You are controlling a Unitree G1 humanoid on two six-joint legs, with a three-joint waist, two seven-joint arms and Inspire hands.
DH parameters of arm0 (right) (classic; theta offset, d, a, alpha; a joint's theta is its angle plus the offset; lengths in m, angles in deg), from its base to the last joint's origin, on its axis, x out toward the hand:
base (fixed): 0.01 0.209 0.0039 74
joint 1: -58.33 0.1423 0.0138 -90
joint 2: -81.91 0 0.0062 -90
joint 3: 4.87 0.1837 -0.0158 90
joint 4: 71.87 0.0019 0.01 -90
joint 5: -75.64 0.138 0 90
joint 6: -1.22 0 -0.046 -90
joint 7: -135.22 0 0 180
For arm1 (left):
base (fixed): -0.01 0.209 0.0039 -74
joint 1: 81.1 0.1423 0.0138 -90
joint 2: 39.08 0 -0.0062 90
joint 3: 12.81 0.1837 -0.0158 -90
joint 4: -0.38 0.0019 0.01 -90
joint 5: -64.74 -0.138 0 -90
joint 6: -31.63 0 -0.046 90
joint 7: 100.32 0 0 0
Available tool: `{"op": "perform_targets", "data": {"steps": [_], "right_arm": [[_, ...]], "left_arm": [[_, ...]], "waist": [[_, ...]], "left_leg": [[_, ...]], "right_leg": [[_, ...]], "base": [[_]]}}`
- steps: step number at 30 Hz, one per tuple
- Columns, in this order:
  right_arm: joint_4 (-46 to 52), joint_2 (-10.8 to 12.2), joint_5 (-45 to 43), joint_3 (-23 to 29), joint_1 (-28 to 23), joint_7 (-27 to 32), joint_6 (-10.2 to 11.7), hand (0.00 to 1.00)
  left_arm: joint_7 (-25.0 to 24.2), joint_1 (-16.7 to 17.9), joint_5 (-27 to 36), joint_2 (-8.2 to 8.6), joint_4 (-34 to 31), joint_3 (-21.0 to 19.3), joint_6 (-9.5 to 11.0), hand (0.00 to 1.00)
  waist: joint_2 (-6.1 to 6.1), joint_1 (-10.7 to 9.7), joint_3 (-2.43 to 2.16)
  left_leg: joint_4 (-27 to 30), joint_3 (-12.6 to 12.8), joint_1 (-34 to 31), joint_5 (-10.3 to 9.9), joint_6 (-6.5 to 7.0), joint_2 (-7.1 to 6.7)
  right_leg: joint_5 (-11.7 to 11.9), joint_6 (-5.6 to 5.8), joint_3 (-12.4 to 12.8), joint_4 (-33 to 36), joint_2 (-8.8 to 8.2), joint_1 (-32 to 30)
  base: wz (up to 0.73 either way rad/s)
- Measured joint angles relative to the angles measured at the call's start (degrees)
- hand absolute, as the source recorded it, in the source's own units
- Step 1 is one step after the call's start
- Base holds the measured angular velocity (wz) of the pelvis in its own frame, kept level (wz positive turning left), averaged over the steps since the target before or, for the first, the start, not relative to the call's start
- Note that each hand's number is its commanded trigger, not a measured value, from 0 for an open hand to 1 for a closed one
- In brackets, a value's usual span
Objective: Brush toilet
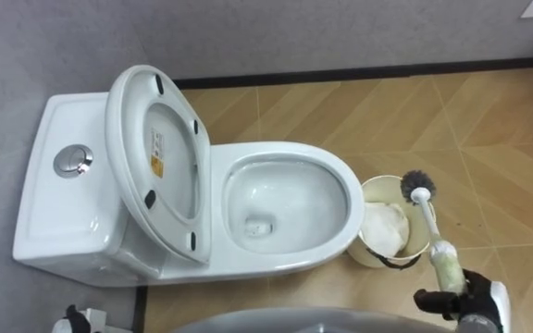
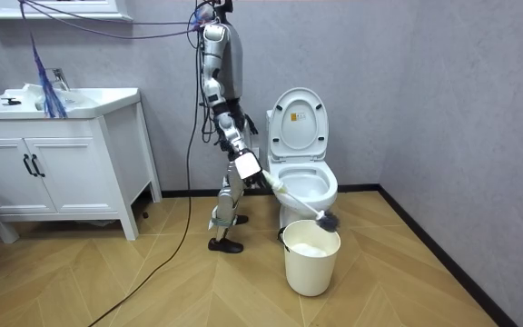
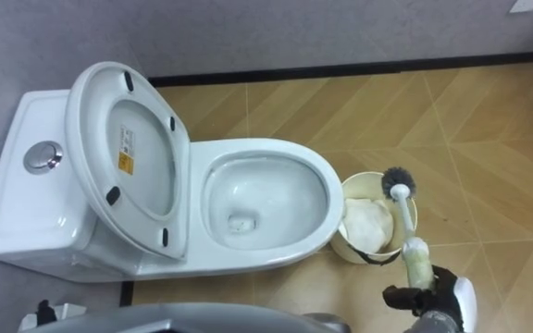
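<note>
Soft, even indoor light, bright, with no hard shadows. Left of the right hand [image 1: 470,303], the white toilet [image 1: 290,254] shows a pale sheen on its rim and raised seat [image 1: 155,153], and the chrome flush button [image 1: 72,161] glints. The toilet brush [image 1: 426,208] it grips stands bright against the floor [image 1: 387,120]. Just beyond the hand, the bucket [image 1: 416,245] is lightly shaded inside.

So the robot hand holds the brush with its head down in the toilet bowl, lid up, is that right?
Not quite. The right robot hand does hold the brush and the lid is up, but the brush head hangs over the bucket beside the toilet, not in the bowl. The left eye view shows it.
</note>
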Motion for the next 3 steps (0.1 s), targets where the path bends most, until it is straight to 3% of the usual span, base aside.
{"op": "perform_targets", "data": {"steps": [3], "right_arm": [[-0.48,-0.03,-0.01,-0.91,0.29,-0.75,0.0,0.0]], "left_arm": [[-0.88,-0.12,-0.04,0.06,0.0,0.0,-0.67,0.0]], "waist": [[0.1,0.11,-0.01]], "left_leg": [[0.01,-0.03,-0.17,0.0,0.0,-0.01]], "right_leg": [[0.02,-0.02,-0.06,0.01,0.0,-0.09]], "base": [[0.0]]}}
